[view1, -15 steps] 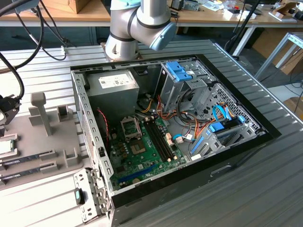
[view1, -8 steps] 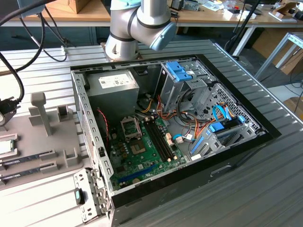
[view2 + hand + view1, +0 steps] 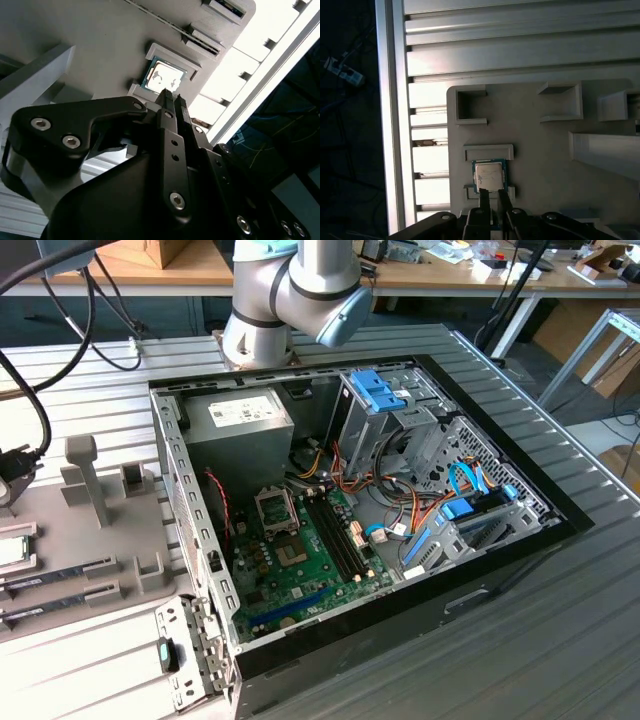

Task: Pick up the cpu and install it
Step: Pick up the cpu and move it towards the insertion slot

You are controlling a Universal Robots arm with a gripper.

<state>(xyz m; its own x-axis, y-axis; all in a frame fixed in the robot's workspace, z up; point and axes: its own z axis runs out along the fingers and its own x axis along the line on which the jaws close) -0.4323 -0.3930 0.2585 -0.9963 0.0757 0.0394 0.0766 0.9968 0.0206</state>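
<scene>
In the exterior view, the cpu (image 3: pixel 12 552) sits in the grey fixture tray (image 3: pixel 50 515), which lies beside the open computer case (image 3: pixel 350 510). In both wrist views, the claw (image 3: pixel 169 96) (image 3: pixel 492 192) hangs over that tray at the cpu's edge, narrowly apart and empty.

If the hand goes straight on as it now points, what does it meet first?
Probably the cpu, lying in the grey tray directly ahead of the hand; the gap between them is unclear.
</scene>
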